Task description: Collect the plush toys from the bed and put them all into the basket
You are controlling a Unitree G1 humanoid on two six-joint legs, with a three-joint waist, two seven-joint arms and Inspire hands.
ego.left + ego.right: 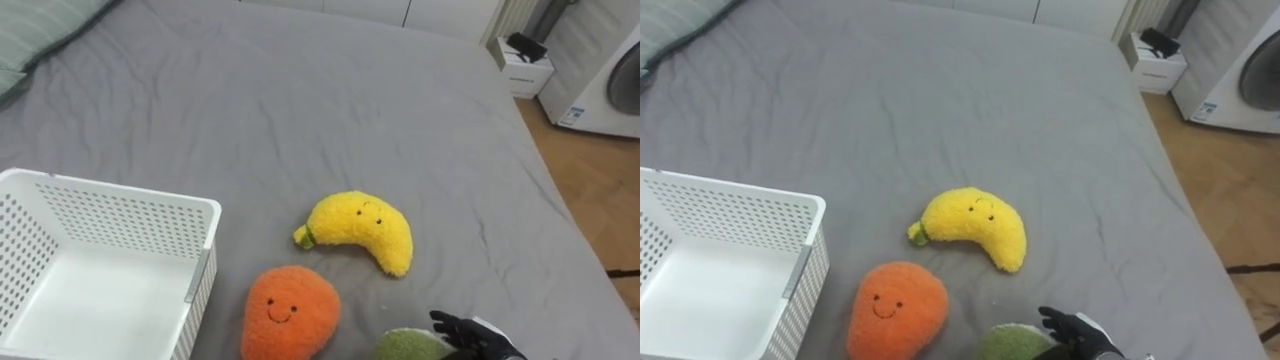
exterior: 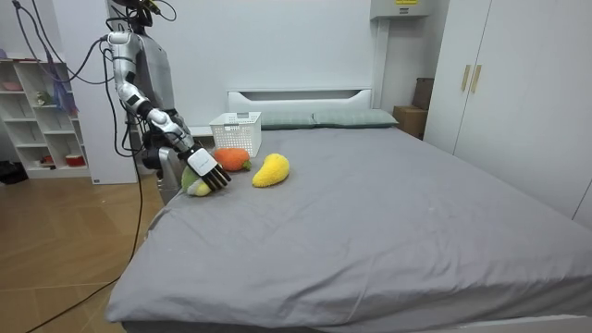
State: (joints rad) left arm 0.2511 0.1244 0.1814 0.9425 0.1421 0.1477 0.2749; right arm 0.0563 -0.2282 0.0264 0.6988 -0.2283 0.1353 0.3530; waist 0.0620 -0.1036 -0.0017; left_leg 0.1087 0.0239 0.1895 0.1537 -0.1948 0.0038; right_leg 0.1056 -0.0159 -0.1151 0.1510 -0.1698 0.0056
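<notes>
R hand (image 1: 468, 334) is at the green plush (image 1: 408, 347), the toy farthest from the white basket (image 1: 120, 196) on the bed (image 1: 300, 90). Its fingers look fairly straight and apart, lying against the plush on the side away from the basket. Nothing is clamped as far as I can see, tho most of the palm is cut off. The orange plush (image 1: 290, 312) sits just beside the basket, the yellow banana plush (image 1: 365, 228) a bit farther out from it. All three toys are on the sheet; what I see of the basket's inside is bare.

Step in hand, I reckon: grip the green one. I'd bring the palm over its top, not nudge from the side, since it's soft and round and prob. rolls toward the orange plush. Curl fingers + thumb deep round the body and confirm the hold before lifting. Then carry it to the basket, clearing the orange toy and the rim, and release w/ the hand inside the walls. Risk: the bed edge looks close there in the room view, so no shoving outward.
</notes>
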